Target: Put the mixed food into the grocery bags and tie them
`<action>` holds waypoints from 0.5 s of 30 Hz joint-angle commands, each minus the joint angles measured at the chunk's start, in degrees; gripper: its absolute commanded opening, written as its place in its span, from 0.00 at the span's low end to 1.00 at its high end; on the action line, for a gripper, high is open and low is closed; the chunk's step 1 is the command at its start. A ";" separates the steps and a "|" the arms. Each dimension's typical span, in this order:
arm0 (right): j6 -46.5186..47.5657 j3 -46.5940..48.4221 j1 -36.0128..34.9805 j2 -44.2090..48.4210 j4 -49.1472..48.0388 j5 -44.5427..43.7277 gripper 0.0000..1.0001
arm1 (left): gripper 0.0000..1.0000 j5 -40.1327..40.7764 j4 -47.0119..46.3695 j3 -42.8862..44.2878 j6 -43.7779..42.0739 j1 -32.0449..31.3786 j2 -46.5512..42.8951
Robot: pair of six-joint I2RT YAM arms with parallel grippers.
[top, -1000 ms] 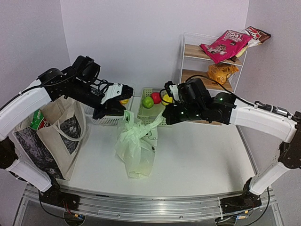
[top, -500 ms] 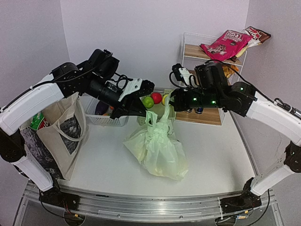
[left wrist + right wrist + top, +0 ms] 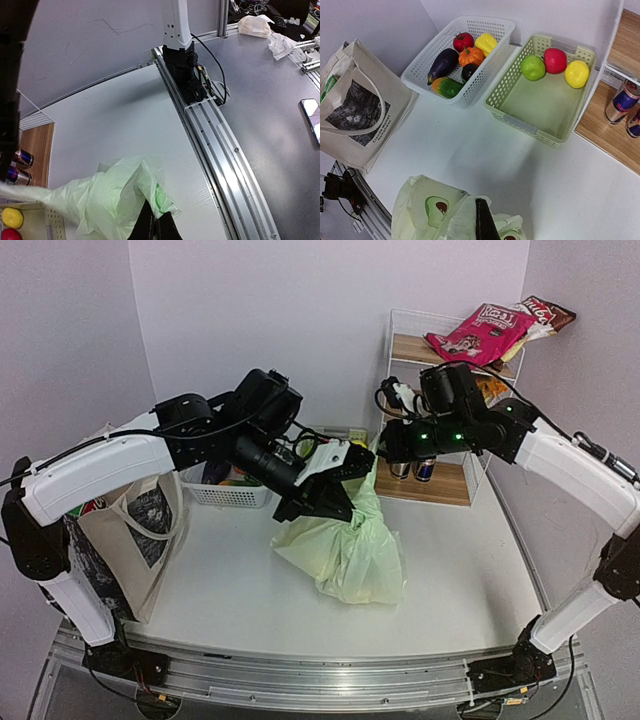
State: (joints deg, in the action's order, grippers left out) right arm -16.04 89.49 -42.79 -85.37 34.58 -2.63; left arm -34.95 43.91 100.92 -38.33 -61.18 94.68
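Note:
The pale-green avocado-print plastic bag (image 3: 352, 552) hangs bulging over the table's middle. My left gripper (image 3: 325, 502) is shut on one of its handles, low over the bag; in the left wrist view (image 3: 156, 226) the film wraps round the closed tips. My right gripper (image 3: 385, 448) is shut on another handle, stretched up toward the shelf; its dark finger (image 3: 484, 222) pokes through the bag's film (image 3: 427, 210). The beige canvas tote (image 3: 125, 525) stands at far left, a green-and-white packet (image 3: 327, 88) inside. Two blue-silver cans (image 3: 414, 468) stand on the shelf's lower board.
A white basket (image 3: 422, 70) holds vegetables. A green basket (image 3: 540, 122) holds green, red and yellow fruit. A white wire shelf (image 3: 400, 350) at back right carries a pink snack packet (image 3: 478, 332) and an orange one (image 3: 488, 390). The table's metal rail (image 3: 225, 150) runs along its near edge.
My left gripper swung right across the table with its handle. My right gripper rose back toward the shelf with its handle. The bag was carried right.

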 commanded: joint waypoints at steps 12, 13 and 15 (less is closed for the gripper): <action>-0.94 7.89 0.32 -8.57 -0.13 8.58 0.00 | 0.00 0.46 -7.05 -5.71 3.44 -0.28 -1.51; -1.11 8.11 0.33 -8.96 -0.13 9.18 0.00 | 0.00 0.03 -7.21 -6.56 3.47 -0.26 -1.72; -1.57 9.25 0.31 -10.25 -0.08 10.97 0.00 | 0.00 -0.67 -7.37 -8.76 3.55 -0.26 -1.99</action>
State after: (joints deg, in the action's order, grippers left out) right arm -16.44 95.84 -42.78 -94.24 36.52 5.07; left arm -34.34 39.29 95.03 -35.90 -61.66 95.63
